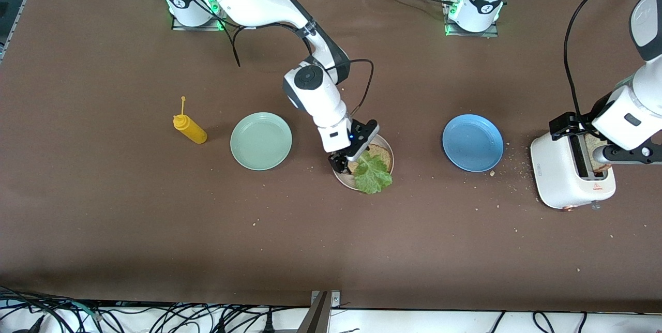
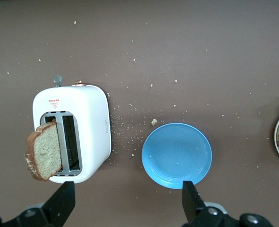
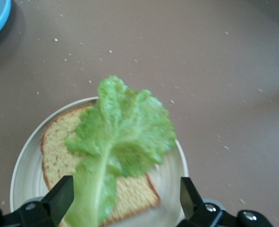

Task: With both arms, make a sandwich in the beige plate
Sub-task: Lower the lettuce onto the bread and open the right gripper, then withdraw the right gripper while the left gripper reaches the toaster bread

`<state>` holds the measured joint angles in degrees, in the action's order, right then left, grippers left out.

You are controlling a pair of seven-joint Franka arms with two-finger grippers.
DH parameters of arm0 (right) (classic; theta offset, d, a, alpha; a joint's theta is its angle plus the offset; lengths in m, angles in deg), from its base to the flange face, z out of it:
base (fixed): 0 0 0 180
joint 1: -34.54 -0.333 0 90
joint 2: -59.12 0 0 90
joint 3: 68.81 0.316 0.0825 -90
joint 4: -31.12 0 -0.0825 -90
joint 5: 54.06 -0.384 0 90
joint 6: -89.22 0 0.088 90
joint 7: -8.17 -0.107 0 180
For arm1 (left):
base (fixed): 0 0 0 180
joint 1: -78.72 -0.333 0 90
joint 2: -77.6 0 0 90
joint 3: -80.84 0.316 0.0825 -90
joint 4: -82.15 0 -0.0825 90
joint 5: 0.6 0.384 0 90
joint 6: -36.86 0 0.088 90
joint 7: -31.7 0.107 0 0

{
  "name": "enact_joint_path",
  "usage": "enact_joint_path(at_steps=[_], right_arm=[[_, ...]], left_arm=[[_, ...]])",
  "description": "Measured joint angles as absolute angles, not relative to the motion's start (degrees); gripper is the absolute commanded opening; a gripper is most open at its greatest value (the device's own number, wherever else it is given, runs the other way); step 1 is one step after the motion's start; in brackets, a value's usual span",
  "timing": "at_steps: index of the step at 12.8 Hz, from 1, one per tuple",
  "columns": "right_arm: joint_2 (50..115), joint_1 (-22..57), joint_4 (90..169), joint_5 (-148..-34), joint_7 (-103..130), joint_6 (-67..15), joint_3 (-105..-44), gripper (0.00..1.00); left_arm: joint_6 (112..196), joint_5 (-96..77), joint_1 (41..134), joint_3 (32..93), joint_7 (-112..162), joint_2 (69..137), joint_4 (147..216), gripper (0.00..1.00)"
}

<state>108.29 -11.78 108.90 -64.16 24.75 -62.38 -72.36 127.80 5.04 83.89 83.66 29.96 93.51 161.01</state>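
Brown table (image 1: 155,229) holds lettuce (image 1: 372,173) overhanging the beige plate (image 1: 345,180) rim under the spread right pincer (image 1: 345,161); left pincer (image 2: 129,201) spread.

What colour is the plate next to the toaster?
Blue. The plate lies beside the white toaster, clearest in the left wrist view.

Brown table under even light

A brown tabletop (image 1: 129,229) is filling nearly the whole front view, crumbs lying scattered across it; black cables (image 1: 155,320) are trailing over a pale floor along the edge nearest the camera.
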Motion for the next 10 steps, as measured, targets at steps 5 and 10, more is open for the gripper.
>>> enact_joint_path(at_steps=[5, 10], right_arm=[[91.88, -0.91, 109.37, -64.2, 27.15, -30.22, -72.92, 1.0], [82.46, 2.56, 109.32, -64.11, 27.8, -8.84, -83.01, 0.99]], left_arm=[[127.9, 4.61, 78.91, 84.1, 33.23, 95.77, 161.23, 1.0], [132.64, 4.26, 69.5, 84.42, 41.66, 100.31, 161.79, 1.0]])
